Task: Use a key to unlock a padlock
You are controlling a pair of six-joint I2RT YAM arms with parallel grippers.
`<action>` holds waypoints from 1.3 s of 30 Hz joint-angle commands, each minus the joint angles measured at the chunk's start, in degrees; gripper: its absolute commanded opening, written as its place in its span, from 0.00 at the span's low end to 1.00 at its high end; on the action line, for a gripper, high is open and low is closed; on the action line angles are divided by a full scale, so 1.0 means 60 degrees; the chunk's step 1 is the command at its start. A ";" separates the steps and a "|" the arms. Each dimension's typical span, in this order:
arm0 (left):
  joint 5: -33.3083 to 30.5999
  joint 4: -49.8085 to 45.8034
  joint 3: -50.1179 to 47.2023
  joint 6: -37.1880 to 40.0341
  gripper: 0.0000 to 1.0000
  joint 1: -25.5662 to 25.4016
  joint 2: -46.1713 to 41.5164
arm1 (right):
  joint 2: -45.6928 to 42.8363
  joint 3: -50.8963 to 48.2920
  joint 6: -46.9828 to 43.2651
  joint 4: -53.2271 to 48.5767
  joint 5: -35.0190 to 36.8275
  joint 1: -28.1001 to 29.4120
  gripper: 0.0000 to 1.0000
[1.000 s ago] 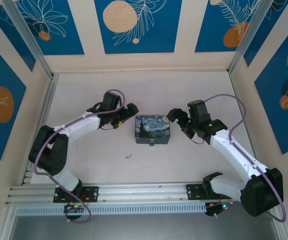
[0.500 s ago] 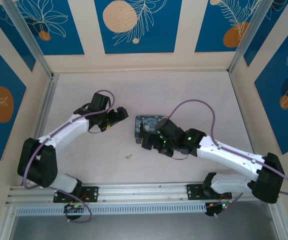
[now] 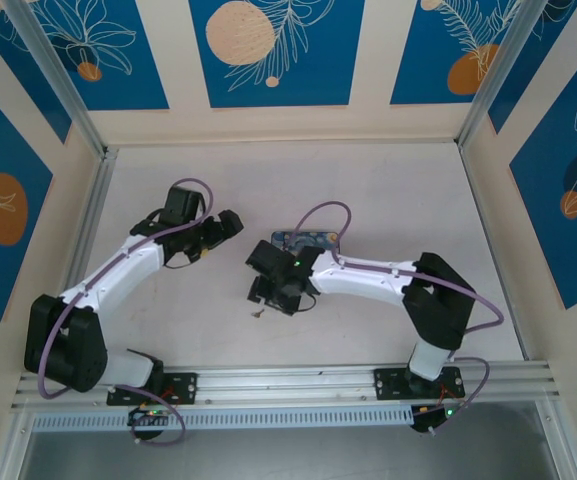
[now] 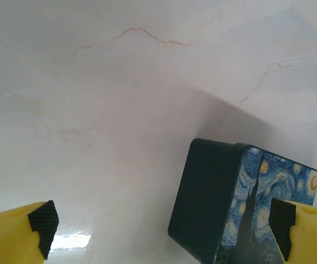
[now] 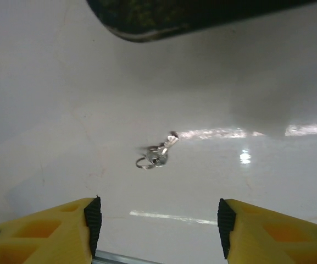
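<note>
left jaws stand spread wide with nothing between them. in the left wrist view we see their yellow fingers point(image 4: 7, 242) tipped with black ribbed pads point(image 4: 43, 226) at the two bottom corners, far apart. right jaws are parted too and pinch nothing. the right wrist view shows their yellow fingers point(image 5: 48, 234) at the lower corners, with bare table point(image 5: 65, 110) between them.

we find the key point(image 5: 157, 155) lying flat on the table just ahead of the right jaws, about midway between the two fingers and touching neither. it is a thin silvery sliver with a small ring at one end. from above, the key point(image 3: 259, 312) sits just beyond the right jaws, on the side toward the near rail.

the tin point(image 3: 313, 238) lies near the middle of the table, partly covered from above by the right arm point(image 3: 368, 280) and its purple cable point(image 3: 318, 215). the left arm point(image 3: 118, 268) points its jaws toward it from the left, well apart from it. in the left wrist view the tin point(image 4: 246, 214) shows a dark teal side and a lid printed with swirling blue sky, yellow stars and a dark spire. whether it bears any lettering we cannot tell.

a dark rounded edge point(image 5: 202, 14) crosses the top of the right wrist view, and we cannot tell what it is. the wall panels point(image 3: 268, 50) carry white leaf outlines and orange discs on blue.
</note>
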 commanded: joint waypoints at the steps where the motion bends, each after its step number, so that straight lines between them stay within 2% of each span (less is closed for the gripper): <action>1: 0.0002 -0.0151 -0.0147 0.0136 1.00 0.0267 -0.0315 | 0.0674 0.0605 0.0560 -0.0234 -0.0251 0.0189 0.60; 8: 0.0207 -0.0124 -0.0183 0.0184 1.00 0.0474 -0.0441 | 0.1652 0.1186 0.0714 -0.0500 -0.0465 0.0350 0.57; 16: 0.0297 -0.0028 -0.0421 0.0190 1.00 0.0531 -0.0492 | 0.1920 0.1236 0.0874 -0.0550 -0.0597 0.0445 0.55; 20: 0.0246 0.0028 -0.0502 0.0195 1.00 0.0559 -0.0569 | 0.1846 0.1315 0.0845 -0.0811 -0.0296 0.0663 0.55; 26: 0.0311 0.0047 -0.0400 0.0195 1.00 0.0589 -0.0599 | 0.1198 0.1387 0.0304 -0.1191 0.0639 0.0909 0.55; 30: 0.0337 0.0064 -0.0367 0.0209 1.00 0.0589 -0.0577 | 0.0679 0.1500 -0.0056 -0.2132 0.1678 0.1221 0.57; 34: 0.0428 0.0107 -0.0382 0.0204 1.00 0.0589 -0.0550 | -0.0136 0.0521 -0.0113 -0.2514 0.2202 0.1281 0.60; 39: 0.0472 0.0113 -0.0353 0.0194 1.00 0.0589 -0.0513 | -0.1005 -0.0601 -0.0594 -0.2540 0.2700 0.0861 0.59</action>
